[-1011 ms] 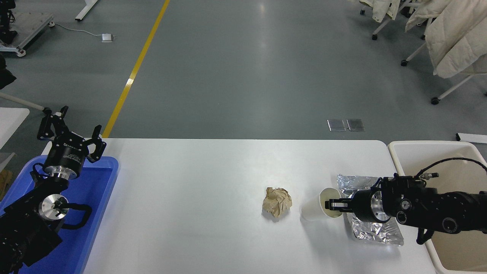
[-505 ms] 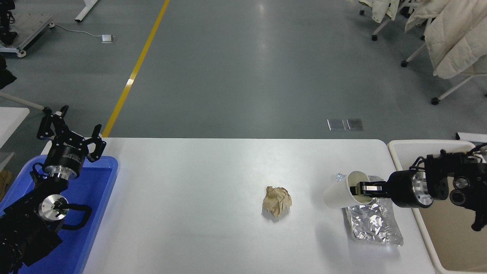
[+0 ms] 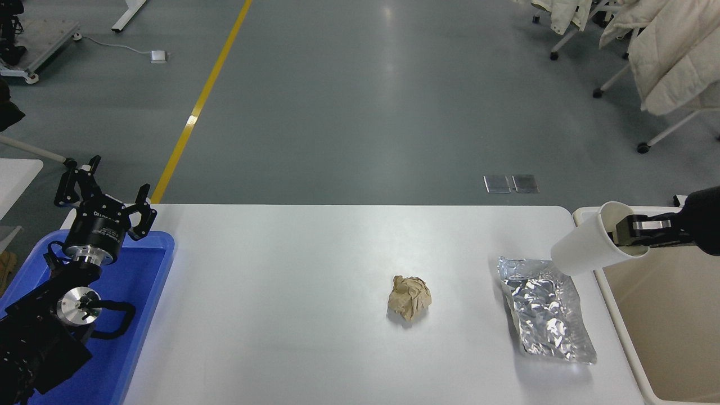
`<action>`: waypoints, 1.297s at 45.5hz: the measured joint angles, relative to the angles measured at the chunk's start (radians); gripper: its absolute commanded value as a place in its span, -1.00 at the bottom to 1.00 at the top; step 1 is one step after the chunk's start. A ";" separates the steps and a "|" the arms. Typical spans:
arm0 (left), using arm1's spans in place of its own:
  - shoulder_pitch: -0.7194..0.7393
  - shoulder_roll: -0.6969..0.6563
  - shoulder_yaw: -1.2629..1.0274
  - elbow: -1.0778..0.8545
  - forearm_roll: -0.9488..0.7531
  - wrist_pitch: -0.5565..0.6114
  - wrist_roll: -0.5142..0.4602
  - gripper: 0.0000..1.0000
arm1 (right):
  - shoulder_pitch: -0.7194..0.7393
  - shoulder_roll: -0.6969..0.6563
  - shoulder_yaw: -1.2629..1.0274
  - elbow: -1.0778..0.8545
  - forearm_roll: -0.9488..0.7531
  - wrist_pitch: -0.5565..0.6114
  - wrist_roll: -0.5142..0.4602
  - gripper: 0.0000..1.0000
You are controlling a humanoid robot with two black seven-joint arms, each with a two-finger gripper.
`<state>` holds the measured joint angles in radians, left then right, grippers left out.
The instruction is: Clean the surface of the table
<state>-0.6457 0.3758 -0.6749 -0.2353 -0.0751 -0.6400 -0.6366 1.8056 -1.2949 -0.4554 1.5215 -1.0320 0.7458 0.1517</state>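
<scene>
the right pincer, clamped on the white paper cup's rim, holds it tilted at the desk's right edge, the cream bin just right of it.

- The bench runs across the near half of the view, with floor behind it.
- A tray sits at the bench's left end; the left claw hangs above the tray's far edge.
- A paper ball lies on the bench, right of centre.
- A foil sheet lies to its right, near the bench's right end.
- A bin stands just beside the bench's right edge.
- The right claw holds a cup tilted on its side above the gap between foil sheet and bin.
</scene>
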 measured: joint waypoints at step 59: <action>0.000 0.000 0.000 0.000 0.000 0.000 0.000 1.00 | -0.765 0.415 0.050 -1.095 0.466 -0.417 -0.004 -1.00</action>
<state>-0.6459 0.3758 -0.6749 -0.2353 -0.0751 -0.6397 -0.6366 1.0409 -0.8798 -0.4051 0.4264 -0.5657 0.3290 0.1480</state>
